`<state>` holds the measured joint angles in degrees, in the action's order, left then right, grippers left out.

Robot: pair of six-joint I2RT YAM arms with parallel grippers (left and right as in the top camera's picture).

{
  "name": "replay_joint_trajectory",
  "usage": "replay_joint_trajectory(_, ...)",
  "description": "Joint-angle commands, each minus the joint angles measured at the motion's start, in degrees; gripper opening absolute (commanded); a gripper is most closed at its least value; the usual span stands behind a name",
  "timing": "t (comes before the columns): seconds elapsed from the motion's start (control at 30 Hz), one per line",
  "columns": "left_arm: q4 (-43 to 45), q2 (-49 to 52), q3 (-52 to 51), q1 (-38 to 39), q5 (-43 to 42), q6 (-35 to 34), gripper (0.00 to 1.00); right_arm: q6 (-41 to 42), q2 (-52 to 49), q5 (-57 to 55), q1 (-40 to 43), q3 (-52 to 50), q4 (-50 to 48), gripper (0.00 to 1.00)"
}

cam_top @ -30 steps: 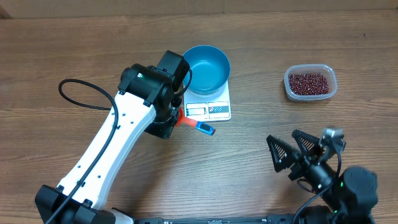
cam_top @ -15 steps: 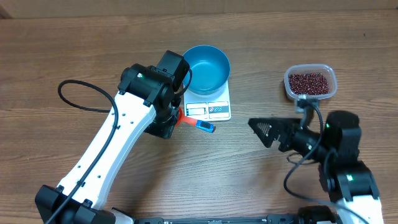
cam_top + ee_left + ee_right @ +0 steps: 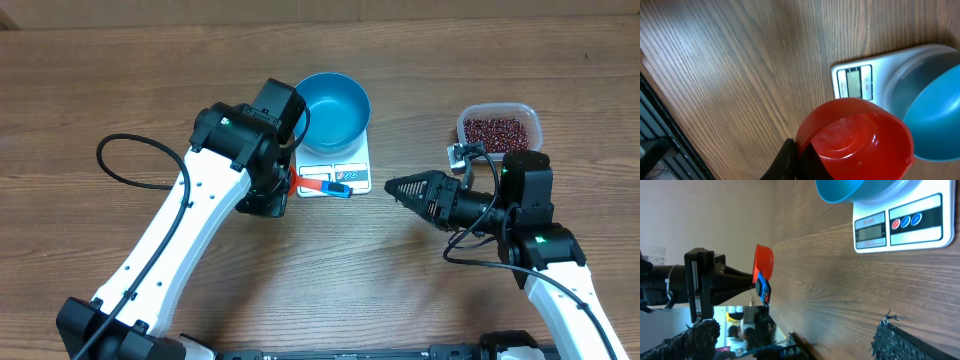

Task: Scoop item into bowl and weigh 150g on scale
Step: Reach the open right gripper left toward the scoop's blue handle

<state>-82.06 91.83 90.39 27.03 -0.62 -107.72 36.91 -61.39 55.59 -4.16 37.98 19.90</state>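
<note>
While the bowl [image 3: 335, 105] sits empty, beans [image 3: 497, 131] fill the tub [image 3: 537, 130]; left fingers [image 3: 785, 162] clamp a scoop [image 3: 855, 137], right fingers [image 3: 412, 188] gape.

White left arm [image 3: 165, 245] stretching diagonally up across the table, its left gripper [image 3: 288, 188] clamped tight on a red plastic scoop [image 3: 855, 140], and right arm [image 3: 530, 250] bent leftward, right gripper [image 3: 398, 186] spread wide and holding nothing.

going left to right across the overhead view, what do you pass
looped black cable → white left arm → round bright blue bowl sitting on the flat white scale → black right claw → clear plastic tub of dark red beans
</note>
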Motion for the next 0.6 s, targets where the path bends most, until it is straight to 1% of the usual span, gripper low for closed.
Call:
replay_joint_trajectory(0.0, 0.87, -0.83, 0.63, 0.44, -2.16, -1.81, 0.04, 3.96, -0.04, 1.55, -0.31, 1.38, -1.25, 1.0)
replay_joint_trajectory(0.13, 2.25, -0.83, 0.63, 0.46, -2.67, -2.08, 0.04, 8.35, -0.04, 1.53, -0.83, 1.38, -1.95, 1.0)
replay_joint_trajectory(0.37, 4.42, -0.81, 0.63, 1.09, -6.56, -3.26, 0.04, 12.28, -0.04, 1.51, -3.69, 1.38, -5.92, 1.0)
replay_joint_trajectory(0.57, 4.59, -0.76, 0.63, 3.78, -6.64, -7.43, 0.04, 14.93, -0.04, 1.49, -5.62, 1.38, -9.05, 1.0)
